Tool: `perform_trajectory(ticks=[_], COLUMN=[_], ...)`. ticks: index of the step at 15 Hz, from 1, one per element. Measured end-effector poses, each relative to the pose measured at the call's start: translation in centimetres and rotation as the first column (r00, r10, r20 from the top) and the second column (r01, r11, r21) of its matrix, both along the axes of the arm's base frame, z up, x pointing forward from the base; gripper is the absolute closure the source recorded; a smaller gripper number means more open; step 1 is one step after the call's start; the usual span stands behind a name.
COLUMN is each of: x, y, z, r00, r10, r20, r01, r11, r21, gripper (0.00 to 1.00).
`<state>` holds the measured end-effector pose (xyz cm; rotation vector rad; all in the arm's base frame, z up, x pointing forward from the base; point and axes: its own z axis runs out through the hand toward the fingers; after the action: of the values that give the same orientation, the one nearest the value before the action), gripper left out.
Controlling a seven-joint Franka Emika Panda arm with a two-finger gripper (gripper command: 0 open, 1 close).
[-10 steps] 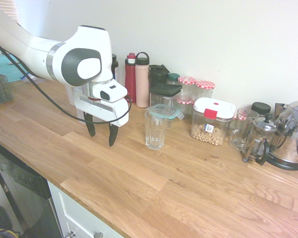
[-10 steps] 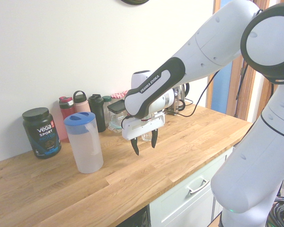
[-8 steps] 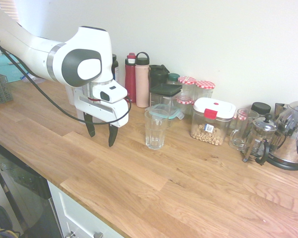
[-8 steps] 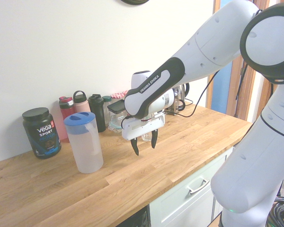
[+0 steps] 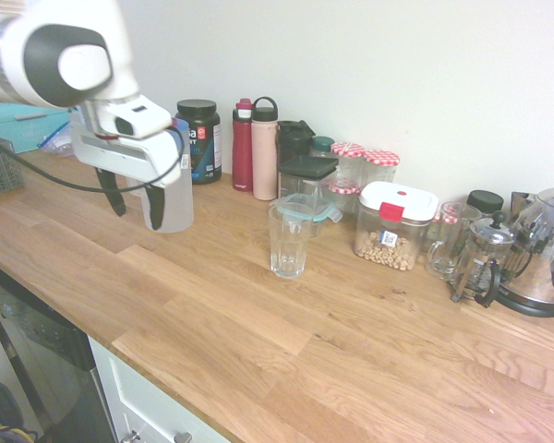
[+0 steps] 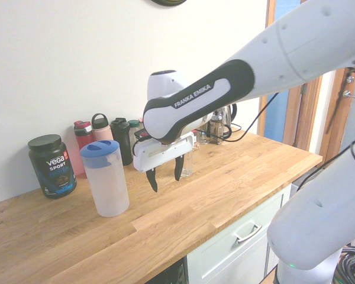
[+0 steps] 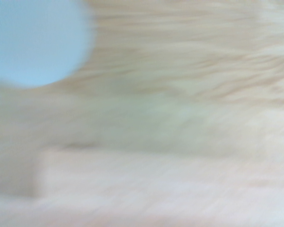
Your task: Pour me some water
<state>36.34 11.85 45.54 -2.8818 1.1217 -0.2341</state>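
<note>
Two dark fingers of the claw point(image 5: 133, 197) hang spread apart and empty in the first exterior view, pointing down above the wooden tabletop point(image 5: 286, 341). The translucent pitcher point(image 5: 171, 198) stands directly behind the claw here, partly hidden by it, so contact cannot be judged from this side. The empty drinking glass point(image 5: 288, 242) stands well apart, further along the tabletop, in front of a row of bottles and jars by the wall.

In the second exterior view the claw point(image 6: 164, 174) hovers clear of the tabletop point(image 6: 183, 207), fingers wide and holding nothing. The pitcher point(image 6: 106, 180), upright with its blue lid point(image 6: 99, 148) on, stands beside the claw with a visible gap between them, not touching. A black supplement tub point(image 6: 51, 165) stands near the wall behind the pitcher. The glass point(image 6: 186, 164) shows partly behind the claw's far finger.

The wrist view is blurred: a pale blue round shape, likely the pitcher's lid point(image 7: 35, 42), fills one corner, and wood grain covers the rest.
</note>
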Motion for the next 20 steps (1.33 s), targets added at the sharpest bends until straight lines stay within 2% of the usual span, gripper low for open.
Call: perform_trajectory(ticks=[3,7,10,11,20], x=[-2.8,-1.9,0.9,1.8,5.0], y=[5.3,9.7,10.2,10.5,11.4], z=[2.8,2.5,1.8,1.8,1.5], r00=[0.992,0.951,0.933,0.930,0.911], r10=[-0.013,0.001,-0.007,-0.004,0.002], r20=[0.125,0.310,0.360,0.367,0.413], r01=[0.012,0.001,0.015,0.014,0.012], r11=[1.000,1.000,1.000,1.000,0.999], r21=[0.008,-0.008,-0.021,-0.025,-0.031], gripper=[0.00,0.00,0.00,1.00,1.00])
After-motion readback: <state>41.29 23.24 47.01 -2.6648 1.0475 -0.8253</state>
